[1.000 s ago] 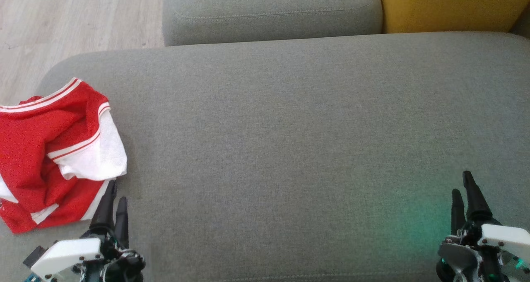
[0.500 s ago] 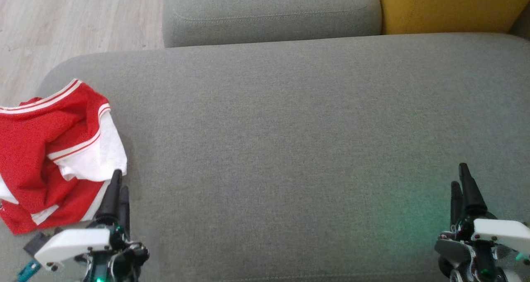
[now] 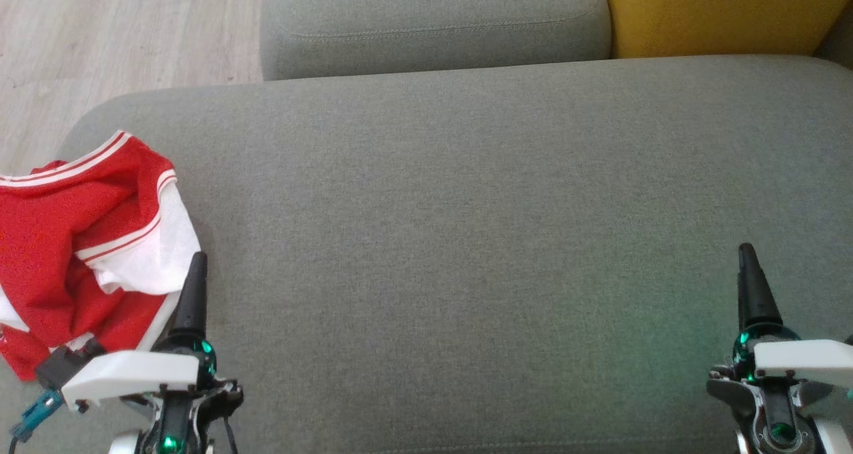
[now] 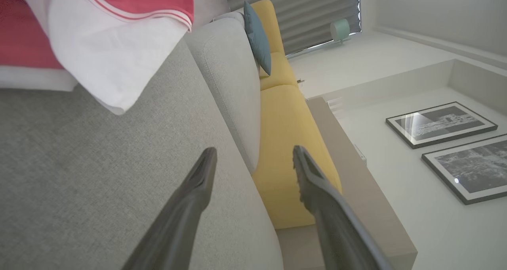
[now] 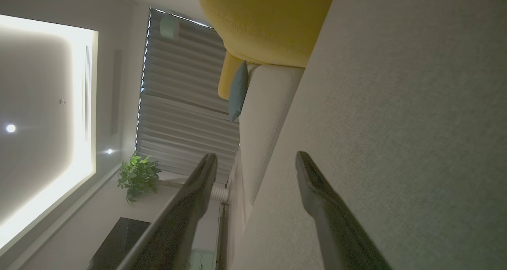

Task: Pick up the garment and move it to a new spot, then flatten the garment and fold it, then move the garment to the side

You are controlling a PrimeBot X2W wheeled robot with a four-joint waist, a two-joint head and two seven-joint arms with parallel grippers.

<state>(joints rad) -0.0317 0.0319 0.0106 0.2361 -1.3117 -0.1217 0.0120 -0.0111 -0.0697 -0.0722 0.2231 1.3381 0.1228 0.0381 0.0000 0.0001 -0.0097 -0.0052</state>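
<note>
1. Step in hand: the first pick-up. The garment (image 3: pixel 80 241), red with white panels and striped trim, lies crumpled at the left edge of the sofa seat (image 3: pixel 466 241) and isn't grasped yet.
2. Left gripper (image 3: pixel 198 267): jaws wide open and empty, just beside the garment's white flap, apparently not touching it.
3. Right gripper (image 3: pixel 746 257): jaws open and empty, by the seat's right edge, well apart from the garment.
4. Next move, my guess: the left arm shifts toward the left edge and pinches the white flap or a raised fold. It must catch cloth, not upholstery.
5. Surface: grey woven fabric, middle bare, so there's room to lay it flat.
6. Room: grey back cushion (image 3: pixel 433 21), yellow cushion (image 3: pixel 720 11), wood floor (image 3: pixel 100 34), blinds (image 5: pixel 182 103), plant (image 5: pixel 138 177), framed pictures (image 4: pixel 439 123).
</note>
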